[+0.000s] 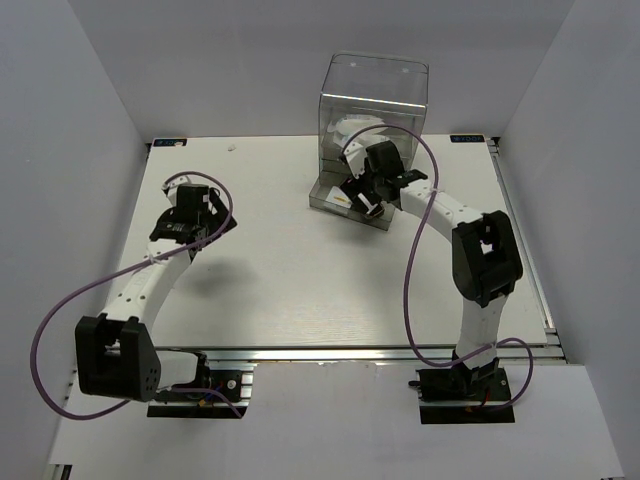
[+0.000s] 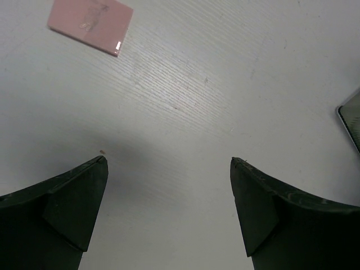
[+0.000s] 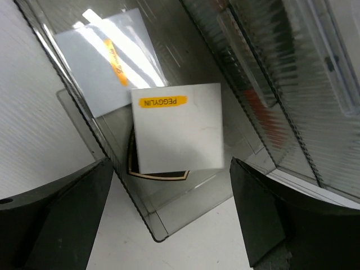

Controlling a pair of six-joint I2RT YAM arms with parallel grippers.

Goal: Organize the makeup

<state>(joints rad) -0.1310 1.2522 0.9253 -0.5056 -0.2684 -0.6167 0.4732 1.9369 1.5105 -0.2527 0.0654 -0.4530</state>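
Observation:
In the right wrist view a clear pulled-out drawer (image 3: 188, 202) holds a white flat square with an orange mark (image 3: 180, 129). It lies on a black square compact (image 3: 160, 171). A second white square (image 3: 101, 67) lies further in. Red sticks (image 3: 264, 107) show blurred through the ribbed wall on the right. My right gripper (image 3: 171, 161) is open and empty above the drawer's front; it also shows in the top view (image 1: 362, 195). A pink square (image 2: 90, 25) lies on the table ahead of my open, empty left gripper (image 2: 169, 160), which is at the left in the top view (image 1: 198, 205).
The tall clear acrylic drawer box (image 1: 373, 100) stands at the back centre, its bottom drawer (image 1: 335, 203) pulled out toward me. A corner of that drawer shows at the right edge of the left wrist view (image 2: 351, 121). White walls enclose the table (image 1: 300, 290).

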